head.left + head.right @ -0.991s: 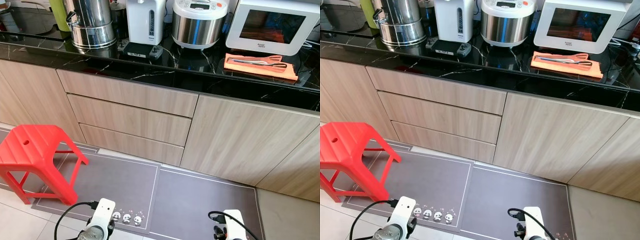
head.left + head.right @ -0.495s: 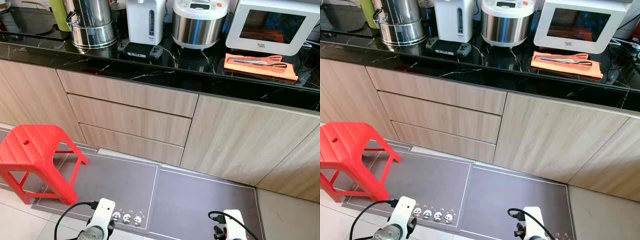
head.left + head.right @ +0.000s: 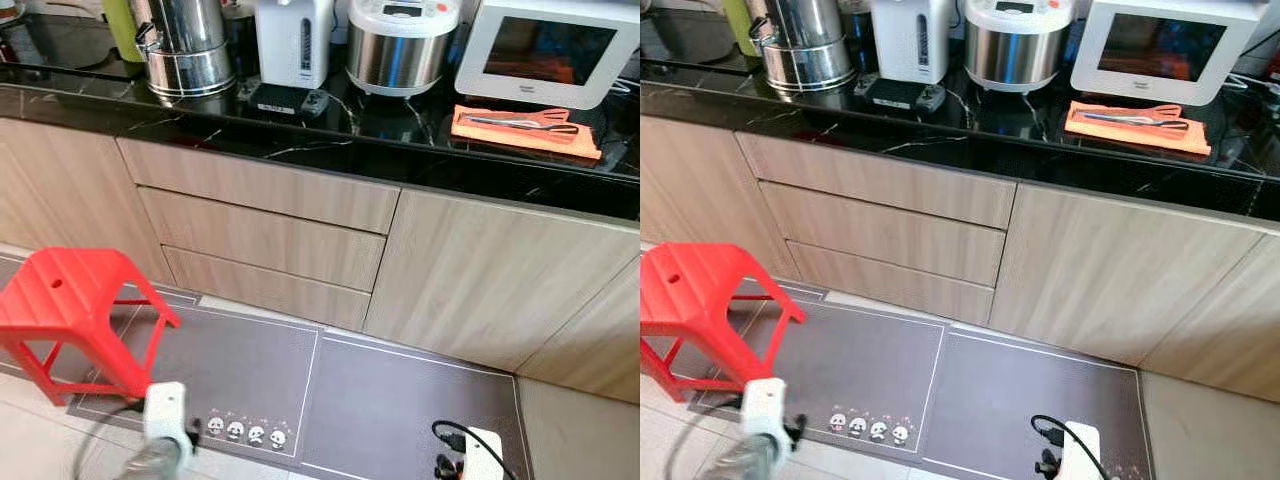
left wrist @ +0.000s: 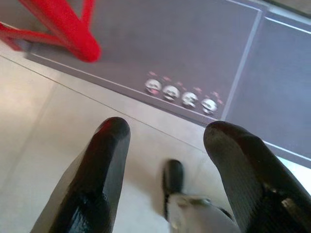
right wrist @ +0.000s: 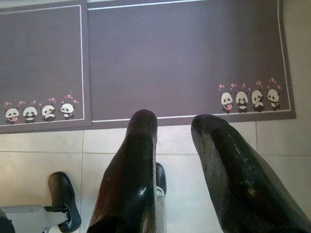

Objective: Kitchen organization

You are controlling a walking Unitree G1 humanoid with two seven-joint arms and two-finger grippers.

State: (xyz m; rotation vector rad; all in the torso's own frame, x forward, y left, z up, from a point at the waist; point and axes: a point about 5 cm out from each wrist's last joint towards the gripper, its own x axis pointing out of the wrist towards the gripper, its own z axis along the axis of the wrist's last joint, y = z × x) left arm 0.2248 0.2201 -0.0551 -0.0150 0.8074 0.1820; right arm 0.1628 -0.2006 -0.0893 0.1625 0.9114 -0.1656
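Jaws of both grippers, left point(image 4: 165, 141) and right point(image 5: 172, 128), parted, gripping nothing (high over tile by grey mat's edge); red stool point(image 3: 65, 300) lower left.

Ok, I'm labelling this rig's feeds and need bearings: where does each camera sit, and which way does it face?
Left and right eye views: on the head, facing forward and down at the black countertop, drawers, red stool and grey mat; both wrists show at the bottom edge.
Left wrist view: faces down past the open left gripper at tile, mat, stool leg.
Right wrist view: faces down past the open right gripper at the mat.
All share the mat's panda print.
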